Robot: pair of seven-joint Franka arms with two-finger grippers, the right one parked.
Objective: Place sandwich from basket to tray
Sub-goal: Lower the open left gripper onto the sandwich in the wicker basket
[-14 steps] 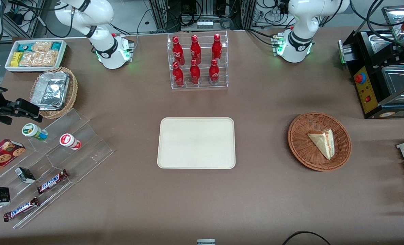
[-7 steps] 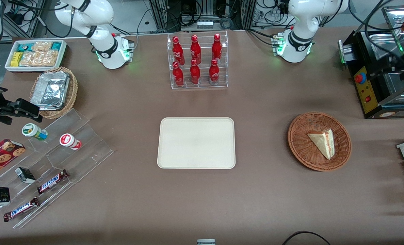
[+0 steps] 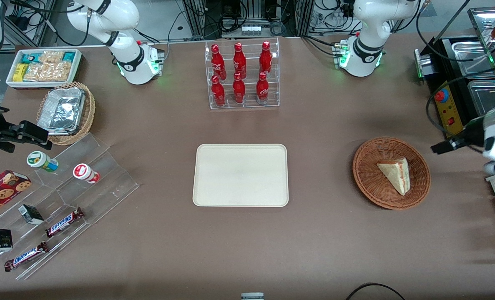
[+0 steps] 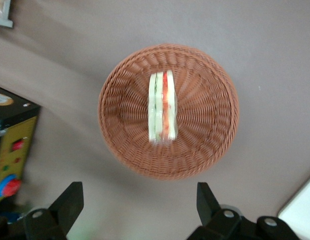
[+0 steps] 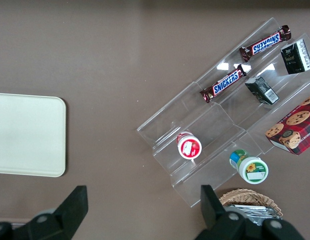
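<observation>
The pincer [image 4: 139, 210] hangs open and empty, high above the basket [image 4: 215, 125]. The sandwich [image 4: 162, 107] lies in the basket's middle, its long axis running crosswise to the line between the two fingers — so they could straddle its thin width.

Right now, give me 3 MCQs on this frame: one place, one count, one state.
1. Where does the sandwich lie?
A. on the tray
B. in the basket
C. on the bare table

2. How many red bottles stand in the clear rack?
A. four
B. six
C. eight

3. How is the gripper?
A. open, above the basket, touching nothing
B. shut on the sandwich
C. open, over the tray

Key:
1. B: the wedge rests inside the basket, and the tray holds nothing.
2. B: two rows of three bottles.
3. A: the left wrist view shows its fingers spread wide with the basket and sandwich below them; in the front view the arm is toward the working arm's end of the table.
</observation>
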